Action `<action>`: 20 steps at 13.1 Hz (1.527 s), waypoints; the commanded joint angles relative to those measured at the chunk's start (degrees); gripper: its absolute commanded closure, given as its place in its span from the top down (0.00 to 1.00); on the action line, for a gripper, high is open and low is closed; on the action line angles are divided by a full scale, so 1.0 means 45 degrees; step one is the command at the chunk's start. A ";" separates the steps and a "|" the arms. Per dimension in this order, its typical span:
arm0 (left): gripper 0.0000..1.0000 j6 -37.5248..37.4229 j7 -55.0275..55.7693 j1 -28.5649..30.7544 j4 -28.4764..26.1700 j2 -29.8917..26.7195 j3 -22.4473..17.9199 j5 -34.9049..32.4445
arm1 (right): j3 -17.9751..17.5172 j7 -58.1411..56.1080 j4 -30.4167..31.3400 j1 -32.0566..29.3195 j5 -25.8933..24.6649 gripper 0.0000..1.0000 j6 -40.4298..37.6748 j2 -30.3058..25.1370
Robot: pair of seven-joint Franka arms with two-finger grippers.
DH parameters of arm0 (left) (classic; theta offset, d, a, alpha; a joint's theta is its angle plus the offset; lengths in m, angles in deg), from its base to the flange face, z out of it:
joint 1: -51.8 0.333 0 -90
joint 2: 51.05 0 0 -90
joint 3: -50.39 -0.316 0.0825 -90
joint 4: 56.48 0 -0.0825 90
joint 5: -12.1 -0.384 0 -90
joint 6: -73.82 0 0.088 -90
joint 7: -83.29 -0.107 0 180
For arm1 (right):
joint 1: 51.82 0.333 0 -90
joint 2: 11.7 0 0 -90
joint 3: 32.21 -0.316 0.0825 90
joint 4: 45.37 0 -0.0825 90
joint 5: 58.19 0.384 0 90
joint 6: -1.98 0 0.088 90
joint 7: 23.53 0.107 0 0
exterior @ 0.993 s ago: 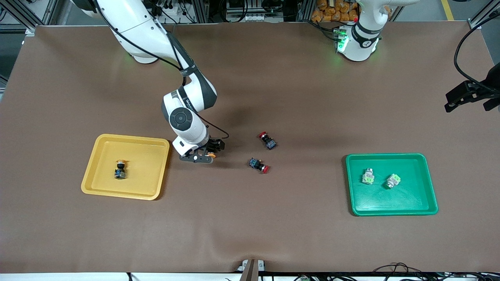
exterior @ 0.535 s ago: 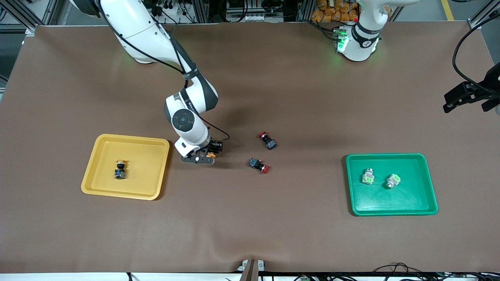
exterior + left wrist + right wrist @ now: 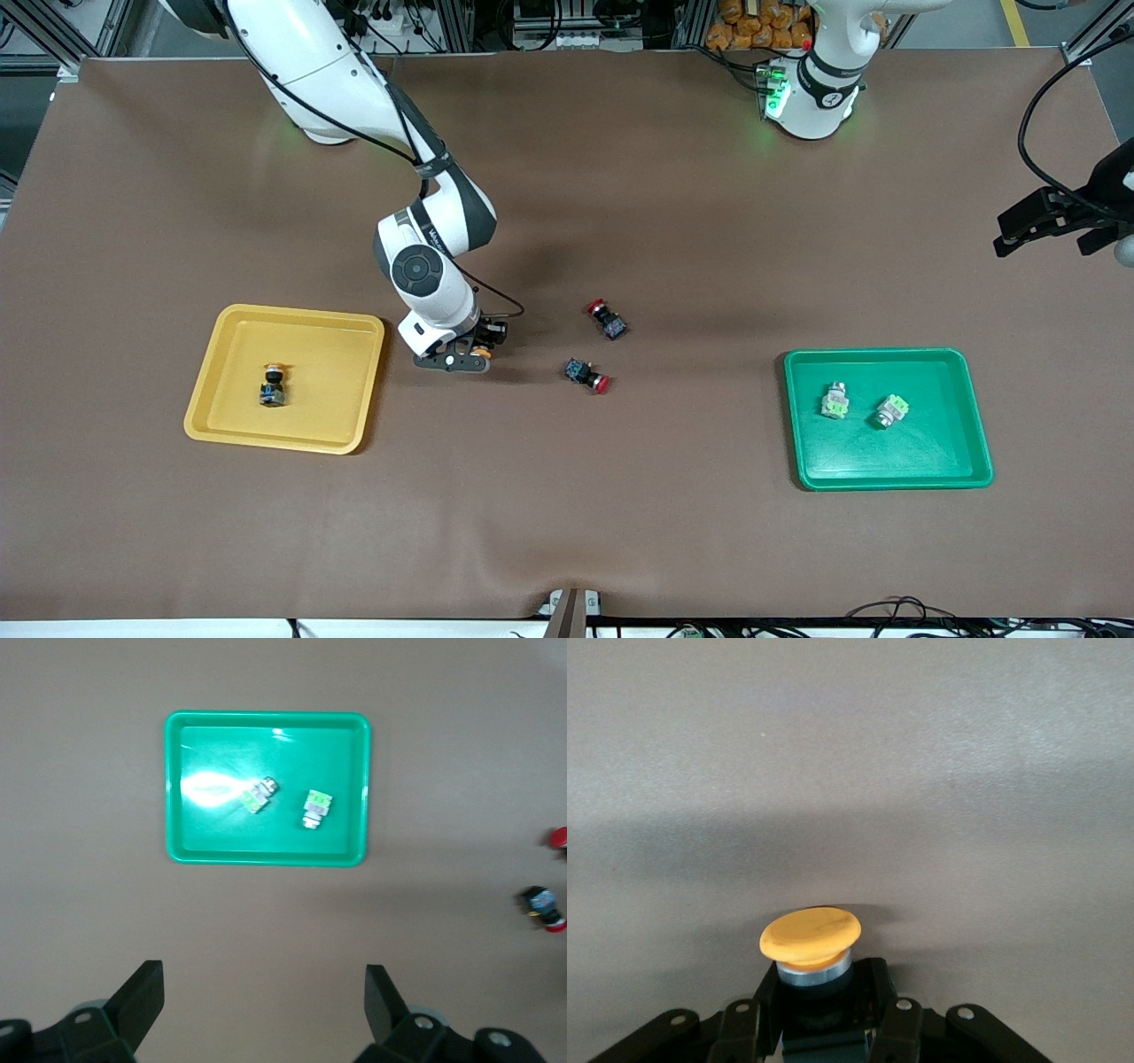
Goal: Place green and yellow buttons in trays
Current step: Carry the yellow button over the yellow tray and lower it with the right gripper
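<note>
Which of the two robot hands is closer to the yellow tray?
The right. The right gripper, shut on a yellow button, is beside the yellow tray; the left gripper waits at the left arm's end, past the green tray.

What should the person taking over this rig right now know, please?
Right hand: shut on a yellow button, over the table beside the yellow tray.
Left hand: open, empty, waiting over the table at its own end.
Done: one yellow button lies in the yellow tray; both green buttons lie in the green tray.
Left: put the held button into the yellow tray. Leave the two red buttons mid-table.
</note>
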 commanded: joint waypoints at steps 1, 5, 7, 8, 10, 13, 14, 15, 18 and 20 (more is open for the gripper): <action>1.00 -0.0183 0.0311 -0.0012 0.0062 -0.0006 -0.0111 0.0306 | -0.0072 -0.0731 0.0145 -0.0787 -0.0202 0.00 -0.1026 -0.0815; 1.00 -0.0183 0.0272 0.0067 0.0179 0.0111 0.0006 0.0267 | -0.0111 -0.1536 0.0224 -0.1552 -0.0066 0.00 -0.2781 -0.1947; 1.00 -0.0299 0.0272 0.0066 0.0199 0.0092 0.0026 0.0286 | -0.0111 -0.1575 0.0146 -0.1881 -0.0065 0.00 -0.3369 -0.2378; 1.00 -0.0300 0.0272 0.0066 0.0218 0.0092 0.0006 0.0267 | -0.0130 -0.1807 0.0145 -0.2077 -0.0065 0.00 -0.3527 -0.2515; 1.00 -0.0320 0.0253 0.0202 0.0277 0.0092 0.0006 0.0305 | -0.0131 -0.2722 0.0165 -0.2700 -0.0065 0.00 -0.3819 -0.2672; 1.00 -0.0320 0.0253 0.0183 0.0277 0.0092 0.0006 0.0286 | -0.0150 -0.4634 0.0184 -0.4047 0.0012 0.00 -0.3958 -0.2615; 1.00 -0.0339 0.0253 0.0183 0.0277 0.0092 0.0006 0.0286 | -0.0150 -0.5395 0.0204 -0.4477 0.0148 0.00 -0.3958 -0.2575; 1.00 -0.0340 0.0253 0.0164 0.0277 0.0072 0.0006 0.0286 | -0.0150 -0.6138 0.0223 -0.4907 0.0382 0.00 -0.3958 -0.2556; 1.00 -0.0359 0.0272 0.0183 0.0258 0.0092 0.0006 0.0286 | -0.0131 -0.6907 0.0204 -0.5594 0.0482 0.00 -0.4133 -0.2497; 1.00 -0.0359 0.0272 0.0164 0.0258 0.0111 0.0006 0.0286 | -0.0131 -0.7023 0.0204 -0.5750 0.0482 0.00 -0.4153 -0.2497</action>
